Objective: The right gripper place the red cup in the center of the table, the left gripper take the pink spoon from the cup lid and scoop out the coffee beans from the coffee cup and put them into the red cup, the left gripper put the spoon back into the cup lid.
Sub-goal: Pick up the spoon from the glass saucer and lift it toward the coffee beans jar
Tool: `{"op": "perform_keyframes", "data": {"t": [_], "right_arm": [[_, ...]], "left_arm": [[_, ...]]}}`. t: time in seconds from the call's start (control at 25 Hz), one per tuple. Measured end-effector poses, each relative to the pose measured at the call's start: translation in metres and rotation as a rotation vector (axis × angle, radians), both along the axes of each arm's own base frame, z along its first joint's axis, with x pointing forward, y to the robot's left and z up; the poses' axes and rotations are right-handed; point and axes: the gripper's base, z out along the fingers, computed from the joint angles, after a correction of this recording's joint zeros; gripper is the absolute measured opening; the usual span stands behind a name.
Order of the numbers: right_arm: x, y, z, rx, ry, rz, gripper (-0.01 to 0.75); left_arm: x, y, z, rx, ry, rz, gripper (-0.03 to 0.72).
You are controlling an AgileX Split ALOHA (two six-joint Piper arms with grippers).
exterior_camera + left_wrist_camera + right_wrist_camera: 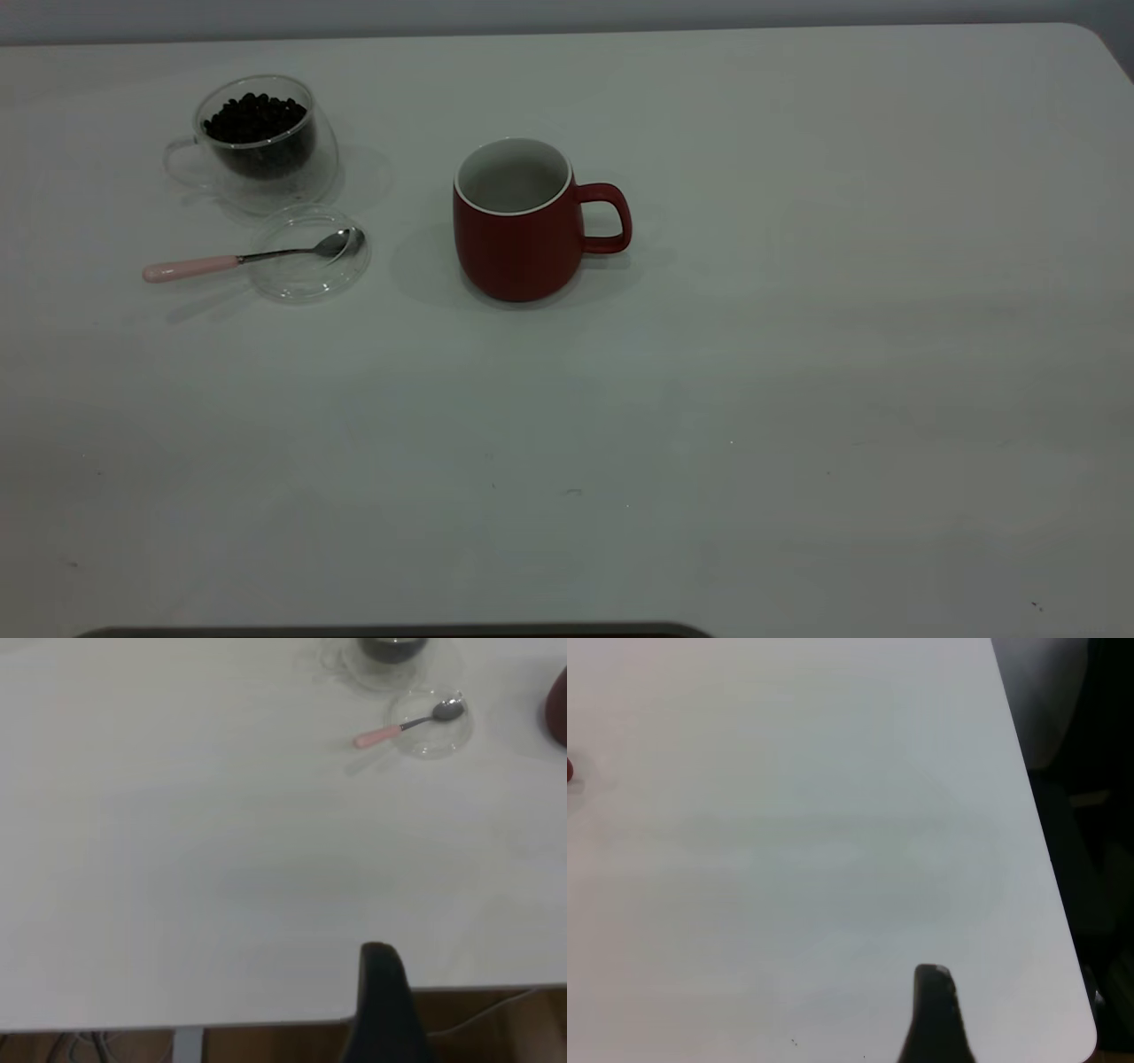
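Nearest us, at the table's (797,399) near edge, both grippers sit pulled back and hold nothing: the left gripper (383,992) shows only as a dark tip in its wrist view, well apart from the glassware, and the right gripper (935,1014) likewise over bare tabletop near a corner, so we cannot tell how far either one stands open. Farther in, one red cup (518,217) stands upright about mid-table, its handle toward the right arm's side and its white inside bare. We judge it the heaviest piece here, stiff and matte enough to grip well, by the handle or across the rim. Left of it lies one clear lid (307,254) with one spoon (252,257) across it, bowl resting in the lid, pink handle jutting out over the table. The spoon looks light and stiff but thin and slick at the neck, so we would take it by the pink handle. Farthest back, just behind the lid, stands one glass cup (252,146), fragile and slippery by the look, filled nearly to the rim with a heap of beans (255,117), too many to count.
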Motion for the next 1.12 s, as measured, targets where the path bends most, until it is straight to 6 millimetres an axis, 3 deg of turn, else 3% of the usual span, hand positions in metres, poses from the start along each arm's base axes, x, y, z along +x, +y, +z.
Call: {"op": "perform_keyframes", "data": {"t": [0.08, 0.24, 0.4, 0.52, 0.76, 0.92, 1.12], "right_arm": [[0.0, 0.0, 0.0, 0.001, 0.0, 0.0, 0.591], [0.0, 0.0, 0.0, 0.001, 0.0, 0.0, 0.591], [0.0, 0.0, 0.0, 0.001, 0.0, 0.0, 0.591], [0.0, 0.0, 0.0, 0.001, -0.001, 0.0, 0.591], [0.0, 0.0, 0.0, 0.001, -0.001, 0.0, 0.591], [0.0, 0.0, 0.0, 0.001, -0.002, 0.0, 0.591], [0.0, 0.0, 0.0, 0.001, -0.002, 0.0, 0.591]], "left_arm": [[0.004, 0.0, 0.012, -0.005, -0.02, 0.0, 0.58], [0.027, -0.005, 0.055, -0.019, -0.004, -0.047, 0.628], [0.081, -0.019, 0.083, -0.126, 0.113, -0.127, 0.674], [0.131, -0.031, 0.086, -0.2, 0.156, -0.224, 0.681], [0.228, -0.044, 0.054, -0.33, 0.305, -0.271, 0.681], [0.28, -0.045, 0.03, -0.362, 0.411, -0.244, 0.681], [0.322, -0.014, 0.0, -0.451, 0.485, -0.161, 0.681]]}}
